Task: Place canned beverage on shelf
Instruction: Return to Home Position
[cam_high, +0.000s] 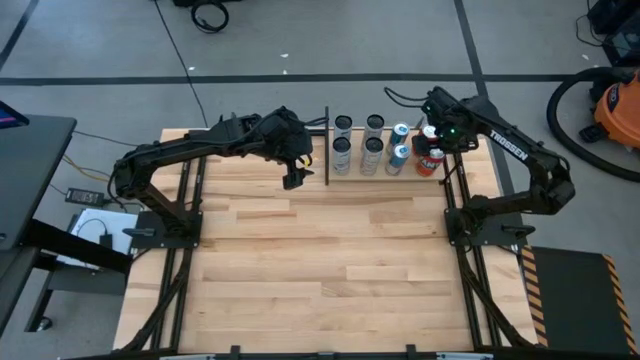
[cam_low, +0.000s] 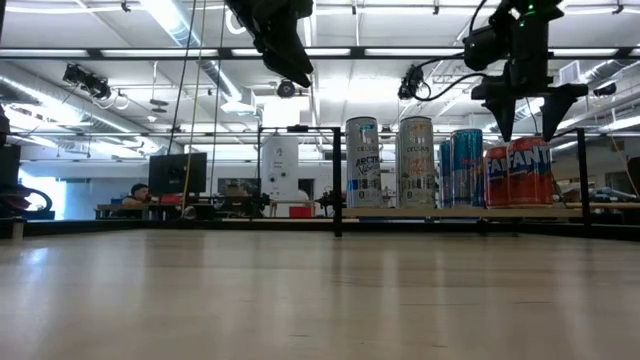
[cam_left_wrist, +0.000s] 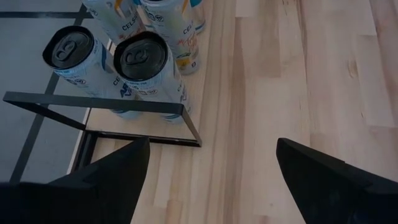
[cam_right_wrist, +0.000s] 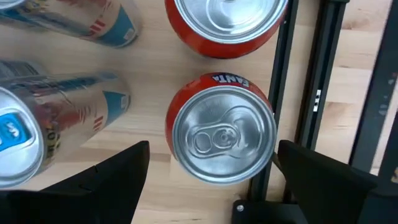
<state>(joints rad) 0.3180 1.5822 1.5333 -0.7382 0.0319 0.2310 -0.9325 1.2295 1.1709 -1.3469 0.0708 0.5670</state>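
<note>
The shelf (cam_high: 385, 176) is a pale panel edged by black rods at the table's far edge. Several cans stand upright on it: white slim ones (cam_low: 362, 162), blue ones (cam_low: 466, 167) and two red Fanta cans (cam_low: 518, 172) at its right end. My right gripper (cam_low: 528, 118) hangs open, pointing down, just above the nearer red can (cam_right_wrist: 224, 137). Its fingers (cam_right_wrist: 118, 180) stand out to either side of the can's top without touching it. My left gripper (cam_high: 293, 176) is open, raised off the shelf's left end, looking down on the white cans (cam_left_wrist: 146, 62).
A black upright rod (cam_high: 327, 146) marks the shelf's left end, close to my left gripper. Black rods (cam_right_wrist: 311, 93) run right beside the red can. The planked tabletop (cam_high: 330, 270) stretches bare toward the near edge. An orange vacuum (cam_high: 610, 105) stands on the floor, far right.
</note>
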